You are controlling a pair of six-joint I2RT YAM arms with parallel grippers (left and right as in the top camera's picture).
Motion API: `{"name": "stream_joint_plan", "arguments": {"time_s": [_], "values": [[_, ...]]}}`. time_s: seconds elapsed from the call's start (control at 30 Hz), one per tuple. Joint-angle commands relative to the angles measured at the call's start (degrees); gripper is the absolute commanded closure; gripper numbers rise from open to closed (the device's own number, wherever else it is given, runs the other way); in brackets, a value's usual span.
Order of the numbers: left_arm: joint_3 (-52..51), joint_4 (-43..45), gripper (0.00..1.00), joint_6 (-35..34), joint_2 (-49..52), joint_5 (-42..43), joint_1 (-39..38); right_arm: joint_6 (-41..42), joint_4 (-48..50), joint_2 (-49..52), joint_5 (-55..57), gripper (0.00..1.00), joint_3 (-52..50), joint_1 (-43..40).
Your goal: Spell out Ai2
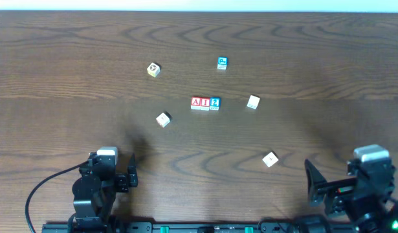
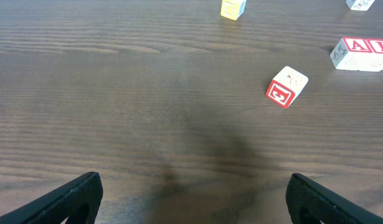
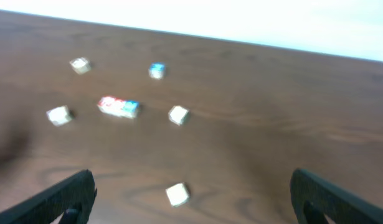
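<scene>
Dark wood-grain table (image 1: 56, 52) is carrying the A-I-2 row (image 1: 205, 103), its blocks touching side by side at overhead frame centre, five loose blocks (image 1: 163, 119) lying scattered around it, while left gripper (image 2: 194, 199) and right gripper (image 3: 191, 193) are sitting at the bottom corners, jaws spread wide, holding nothing.

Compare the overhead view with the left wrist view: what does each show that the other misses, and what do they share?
Overhead only: the right arm, a loose block near it, and the blue 2 ending the row. Left wrist only: the red G on the side of the nearest block. Both: the A and I blocks, side by side.
</scene>
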Motion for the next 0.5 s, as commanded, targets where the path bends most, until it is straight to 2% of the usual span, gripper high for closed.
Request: {"name": "stream_joint_plan", "arguments": {"time_s": [0.0, 0.17, 0.47], "values": [[-0.39, 0.11, 0.04, 0.63, -0.52, -0.04, 0.13, -5.03, 5.90, -7.45, 1.22, 0.01, -9.20, -3.67], [-0.39, 0.13, 0.05, 0.61, -0.52, -0.04, 0.13, -5.01, 13.64, -16.17, -0.52, 0.01, -24.04, -6.60], [-0.39, 0.13, 0.05, 0.61, -0.52, -0.04, 0.13, -5.01, 17.44, -27.26, -0.48, 0.01, -43.87, -6.69]]}}
